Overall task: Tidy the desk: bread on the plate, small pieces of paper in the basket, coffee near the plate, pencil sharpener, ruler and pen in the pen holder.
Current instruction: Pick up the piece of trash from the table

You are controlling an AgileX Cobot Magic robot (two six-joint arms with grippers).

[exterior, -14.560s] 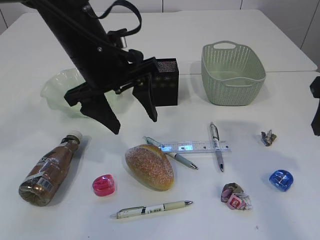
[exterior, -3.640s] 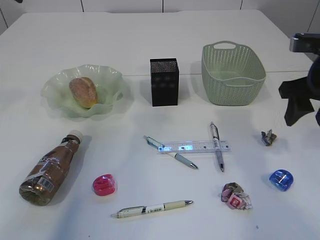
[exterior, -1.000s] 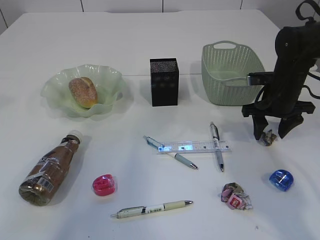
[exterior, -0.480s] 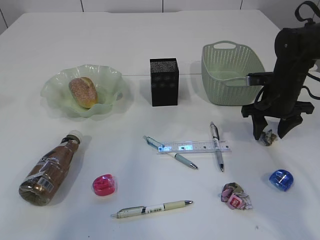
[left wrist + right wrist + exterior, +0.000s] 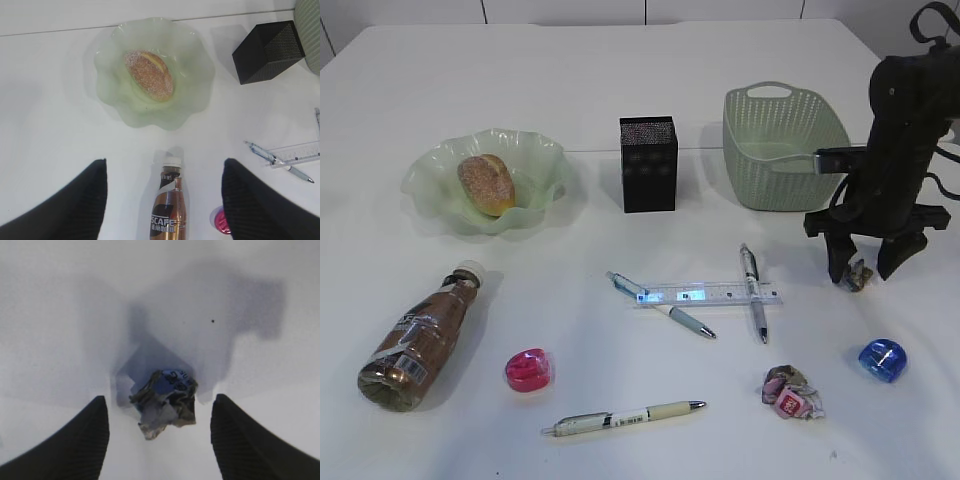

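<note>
The bread point(image 5: 486, 183) lies on the green plate point(image 5: 430, 165), also seen in the left wrist view point(image 5: 149, 75). The coffee bottle point(image 5: 417, 337) lies on its side at the left. My right gripper point(image 5: 861, 272) is open, its fingers down on either side of a small crumpled paper point(image 5: 858, 275), seen between them in the right wrist view point(image 5: 166, 402). A second crumpled paper point(image 5: 793, 392) lies near the front. The ruler point(image 5: 712, 295), three pens point(image 5: 622, 417) and the pink point(image 5: 528, 370) and blue point(image 5: 881, 360) sharpeners lie loose. My left gripper point(image 5: 165, 200) is open above the bottle point(image 5: 168, 210).
The black pen holder point(image 5: 648, 163) stands at mid-back. The green basket point(image 5: 783, 147) stands to its right, just behind my right arm. The table's far edge runs behind both.
The bread has gone from the table onto the plate and the left arm has left the exterior view. My right gripper came down around the small paper and has barely shifted in the last second.
</note>
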